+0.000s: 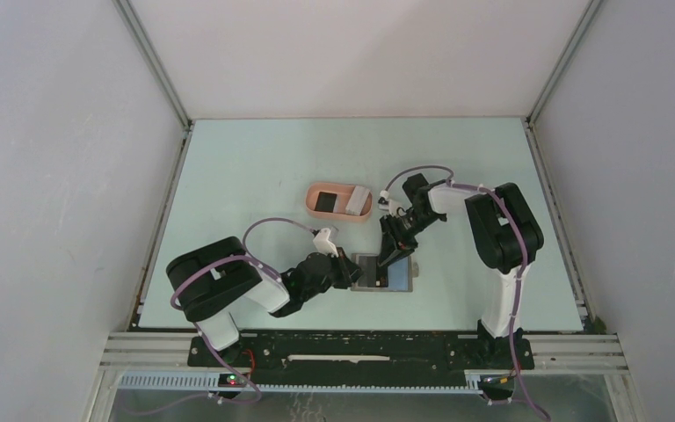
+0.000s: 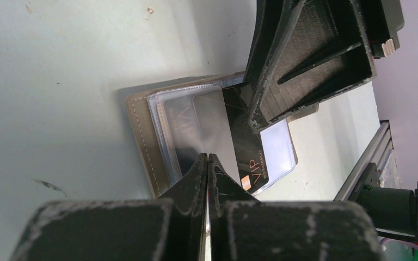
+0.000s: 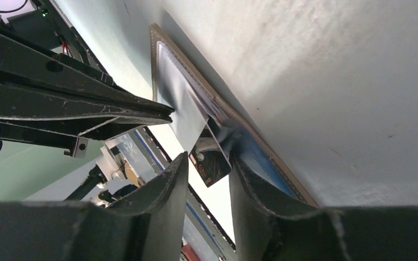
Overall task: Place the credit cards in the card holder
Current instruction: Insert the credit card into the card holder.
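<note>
**VIP card's free corner sits in the right gripper's gap**

The coming move turns on one line. The VIP card (image 3: 213, 169) sticks partly out of the clear sleeve (image 2: 166, 117) of the wallet (image 2: 140, 142). Its long axis slants out of the pocket, and its free corner points into the right gripper (image 3: 209, 159). The fingers there stand parted with that corner between them, and we cannot tell whether either pad touches it. We judge that any push has to run along that axis, into the pocket.

The left gripper (image 2: 207, 157) is pressed together, its tips down on the sleeve just beside the card. We judge it is pinning the wallet, though we cannot tell whether it nips the film. The right arm is the nearer one to the card's free end.

A pink box lies well apart from the wallet. From the right gripper it is farther from the bases and toward the left arm's side. A black card (image 1: 323, 201) and a grey card (image 1: 357, 200) lie in it. Bare floor shows between them.
</note>
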Available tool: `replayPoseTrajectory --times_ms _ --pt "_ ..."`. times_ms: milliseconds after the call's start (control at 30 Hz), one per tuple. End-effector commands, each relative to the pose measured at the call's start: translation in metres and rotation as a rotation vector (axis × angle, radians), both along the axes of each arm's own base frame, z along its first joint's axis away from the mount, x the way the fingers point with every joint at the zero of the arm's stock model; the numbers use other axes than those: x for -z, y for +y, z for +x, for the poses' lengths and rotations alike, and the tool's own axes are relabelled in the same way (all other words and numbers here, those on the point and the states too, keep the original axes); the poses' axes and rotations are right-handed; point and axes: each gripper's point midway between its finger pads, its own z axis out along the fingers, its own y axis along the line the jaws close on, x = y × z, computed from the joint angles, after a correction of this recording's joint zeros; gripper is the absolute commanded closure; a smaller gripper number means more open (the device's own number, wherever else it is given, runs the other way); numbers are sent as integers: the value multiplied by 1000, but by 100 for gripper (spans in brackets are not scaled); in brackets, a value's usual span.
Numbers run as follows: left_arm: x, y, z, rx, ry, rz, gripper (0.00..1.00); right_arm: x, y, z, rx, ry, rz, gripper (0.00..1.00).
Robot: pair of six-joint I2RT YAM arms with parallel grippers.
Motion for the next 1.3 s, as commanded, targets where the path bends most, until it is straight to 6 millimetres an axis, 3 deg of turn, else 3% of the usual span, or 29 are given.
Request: replayPoseTrajectory --times_ms 0,500,767,967,1267 --pt "10 4 -4 11 2 30 97 -21 3 12 -43 -132 20 55" --pt "-5 3 -9 36 -42 -46 88 -14 -10 16 -99 -241 -115 52" --pt "-22 9 -13 43 -78 -88 74 -23 -9 12 -119 -253 -90 54" --pt "-17 22 -16 15 -74 -64 68 -26 -10 0 -146 -220 -60 61" --pt "-10 19 -14 19 -56 -40 64 -12 -14 -9 -157 -151 -89 66"
